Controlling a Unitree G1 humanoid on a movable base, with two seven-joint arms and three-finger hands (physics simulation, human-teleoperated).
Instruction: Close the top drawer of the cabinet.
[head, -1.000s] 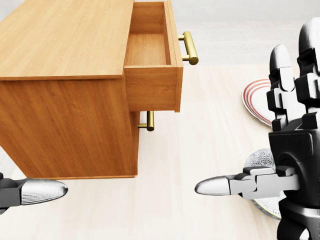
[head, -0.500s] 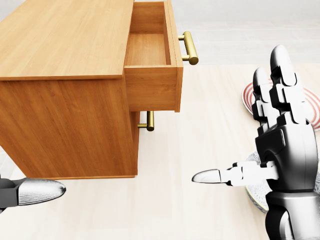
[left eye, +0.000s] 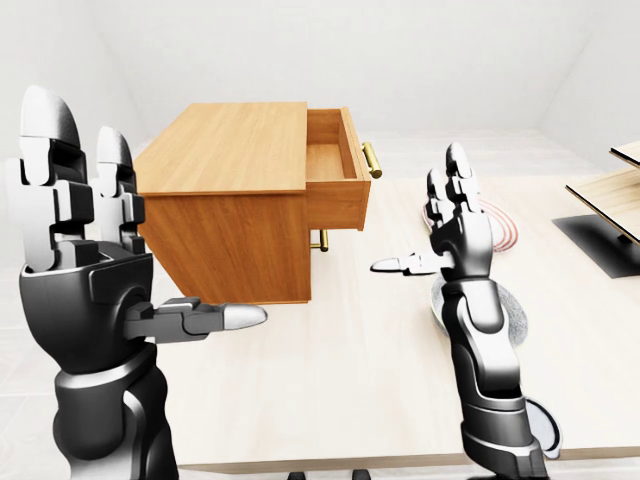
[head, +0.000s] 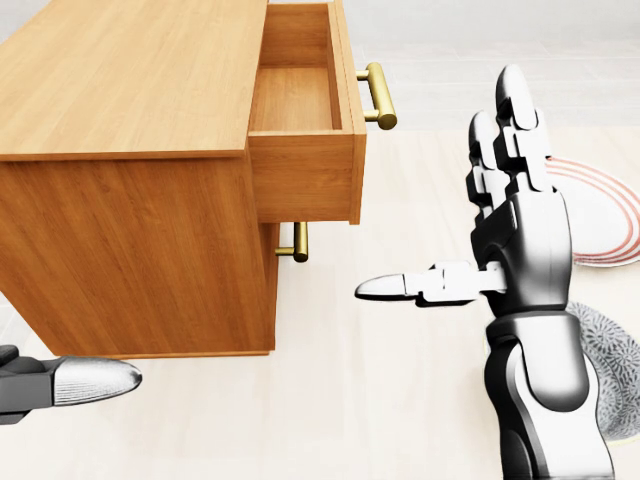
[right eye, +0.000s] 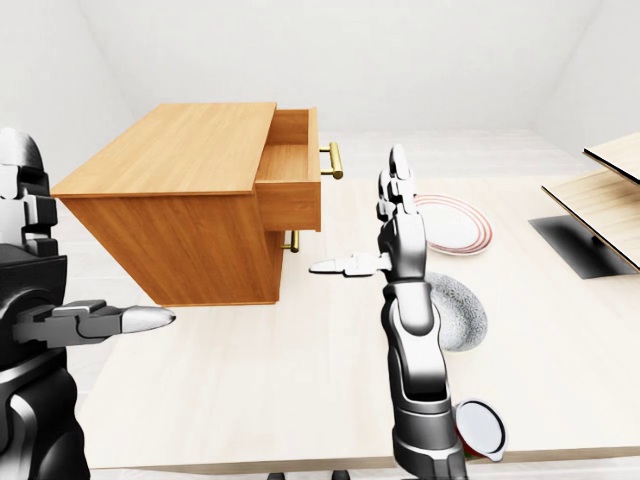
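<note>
The cabinet is a light brown wooden box that sits on a pale table, at the left of the head view. Its top drawer is pulled out toward the right and looks empty inside. The drawer has a shiny gold handle on its end. A second gold handle peeks out lower down. The right hand is held up to the right of the drawer, apart from it, with its fingers spread and holding nothing. The left hand is also held up with fingers loose and empty. A plate with red rings and a grey speckled bowl lie on the table near the right arm.
</note>
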